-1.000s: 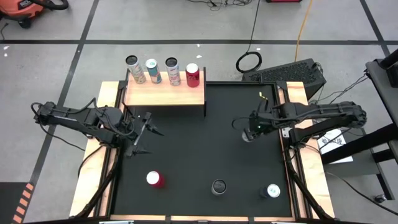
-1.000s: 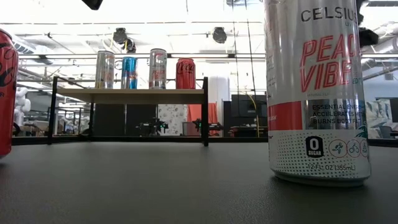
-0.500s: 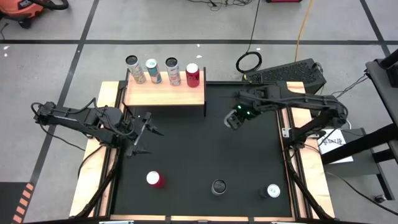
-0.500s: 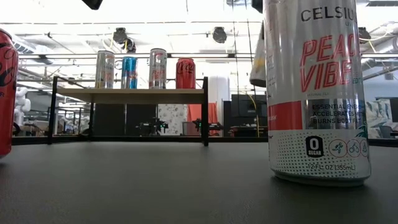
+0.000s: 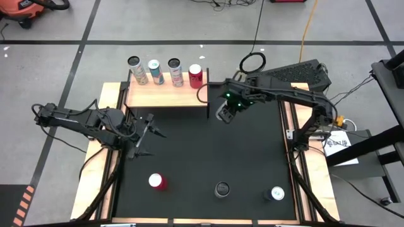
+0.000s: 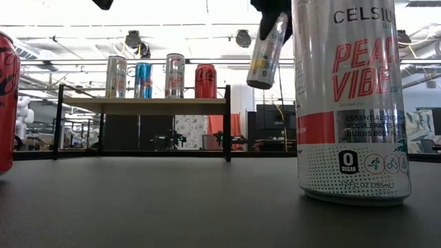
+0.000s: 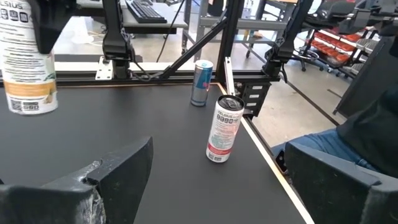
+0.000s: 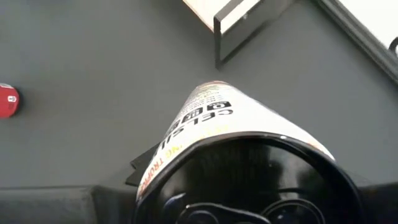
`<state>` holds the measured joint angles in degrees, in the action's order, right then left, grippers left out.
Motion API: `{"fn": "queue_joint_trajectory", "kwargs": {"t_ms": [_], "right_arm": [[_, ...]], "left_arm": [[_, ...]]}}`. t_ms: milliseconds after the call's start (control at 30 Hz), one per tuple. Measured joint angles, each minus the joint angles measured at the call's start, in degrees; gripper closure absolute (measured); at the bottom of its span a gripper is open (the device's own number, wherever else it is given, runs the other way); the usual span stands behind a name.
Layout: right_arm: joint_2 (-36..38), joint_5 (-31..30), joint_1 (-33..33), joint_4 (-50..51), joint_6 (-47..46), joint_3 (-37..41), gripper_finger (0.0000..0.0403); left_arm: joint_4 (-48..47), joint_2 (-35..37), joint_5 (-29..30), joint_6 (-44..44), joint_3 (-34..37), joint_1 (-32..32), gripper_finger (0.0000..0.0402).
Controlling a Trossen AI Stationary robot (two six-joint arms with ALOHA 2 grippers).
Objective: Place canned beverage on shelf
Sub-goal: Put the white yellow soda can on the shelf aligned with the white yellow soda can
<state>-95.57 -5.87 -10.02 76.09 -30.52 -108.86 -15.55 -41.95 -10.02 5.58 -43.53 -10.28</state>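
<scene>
Wooden shelf (image 5: 167,96), four cans (image 5: 165,72) aboard

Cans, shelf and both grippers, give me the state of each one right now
Held can: in the air, tilted, right of the shelf's end.
Shelf: four cans upright along its back edge; front bare.
Table cans: three, upright near the front edge.
Right gripper: shut on the held can.
Left gripper: open, empty, over the table's left side.

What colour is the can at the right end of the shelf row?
Red; the rightmost can on the shelf shows best in the low view.
</scene>
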Motion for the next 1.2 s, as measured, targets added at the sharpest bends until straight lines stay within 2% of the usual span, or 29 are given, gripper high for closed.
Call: {"fn": "queue_joint_trajectory", "kwargs": {"t_ms": [367, 633, 900, 1200], "right_arm": [[-1.16, 0.30, 0.07, 0.52, 1.65, -1.33, 0.0185], [-1.16, 1.50, 0.08, 0.50, 2.05, -1.33, 0.0185], [-1.16, 1.51, -0.11, 0.46, 2.75, -1.33, 0.0185], [-1.16, 1.49, -0.13, 0.43, 2.75, -1.33, 0.0185]], "left_arm": [[2.25, -0.04, 0.31, -0.07, 0.00, 0.02, 0.0035], [6.96, -0.72, 4.35, -9.11, 0.02, 0.13, 0.0035], [11.45, -1.22, 2.95, -9.01, 0.02, 0.11, 0.0035], [12.15, -1.36, 3.08, -9.03, 0.02, 0.11, 0.0035]]}}
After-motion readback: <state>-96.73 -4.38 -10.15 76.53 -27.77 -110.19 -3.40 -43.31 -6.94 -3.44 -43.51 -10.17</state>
